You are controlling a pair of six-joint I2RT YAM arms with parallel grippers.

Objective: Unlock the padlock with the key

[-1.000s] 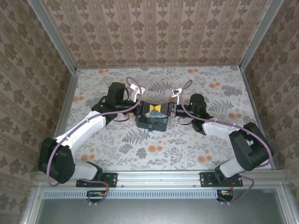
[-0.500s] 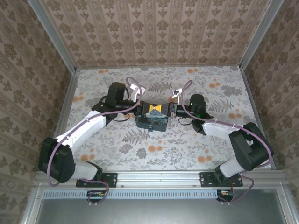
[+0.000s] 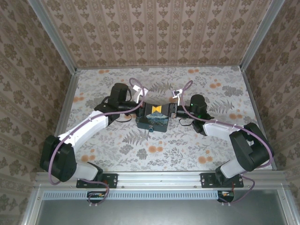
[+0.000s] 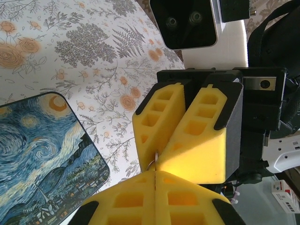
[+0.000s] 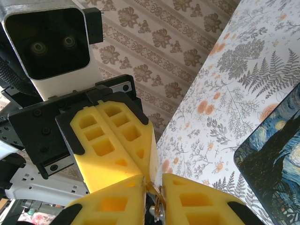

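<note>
Both grippers meet tip to tip above the Starry Night box [image 3: 157,123], their yellow fingertips touching. My right gripper [image 5: 154,183] is partly open around a brass key [image 5: 158,199] that sits in the gap between its pads. The key's metal ring [image 4: 152,164] pokes out of the right gripper's fingers [image 4: 187,126] toward my left gripper [image 4: 155,173], which is shut with its pads pressed flat together. The padlock [image 3: 151,130] is a tiny dark body at the box's near edge, below both grippers.
The box [image 4: 42,154] lies flat in the middle of the floral table [image 3: 197,145]. Wallpapered walls [image 3: 154,33] close in the back and both sides. Purple cables loop above each wrist.
The left arm's wrist has shifted slightly right, toward the box. The fingertips stay together above the box; the right arm is still.
</note>
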